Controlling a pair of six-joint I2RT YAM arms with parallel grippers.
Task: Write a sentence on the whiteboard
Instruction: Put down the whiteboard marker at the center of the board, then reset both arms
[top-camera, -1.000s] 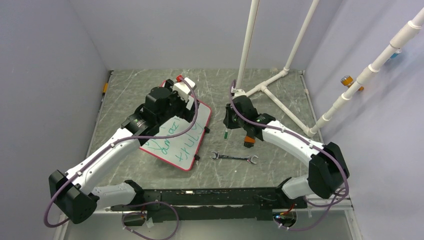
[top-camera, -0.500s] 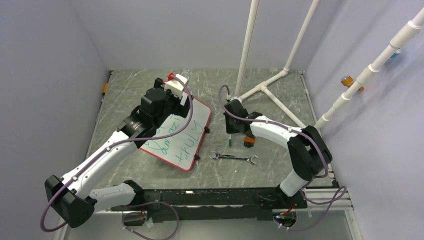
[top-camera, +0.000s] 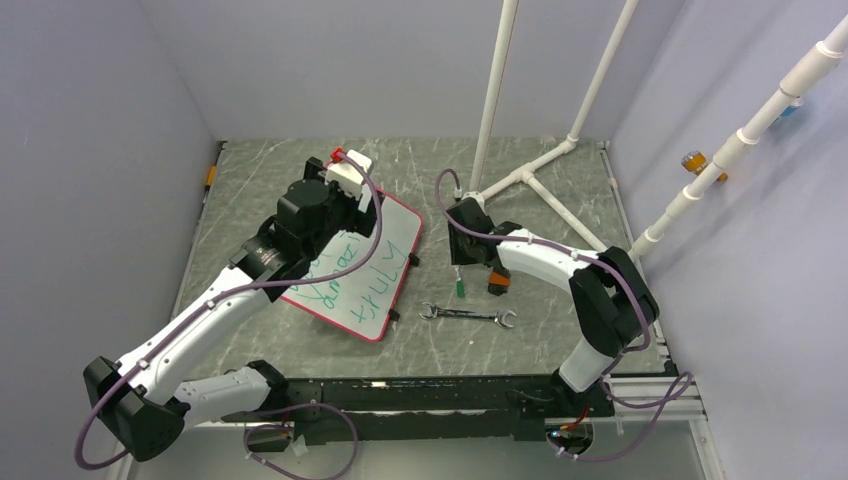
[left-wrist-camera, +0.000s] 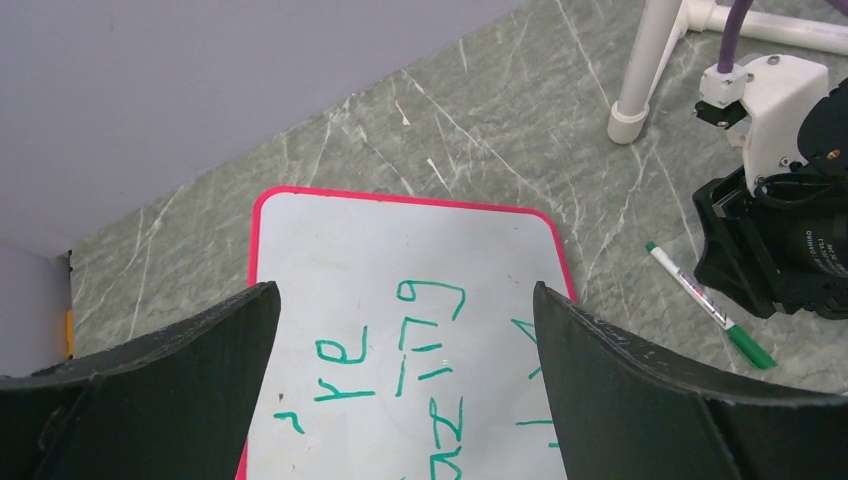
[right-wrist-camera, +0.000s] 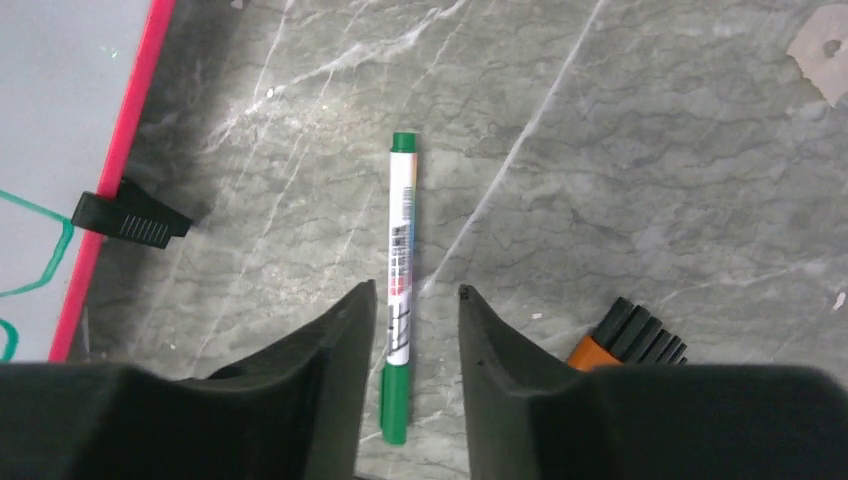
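Above the whiteboard the left pincer gapes; the right pincer, parted, straddles the marker near a wrench.

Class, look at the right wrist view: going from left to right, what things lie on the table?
whiteboard → black clip → green marker → orange-and-black object
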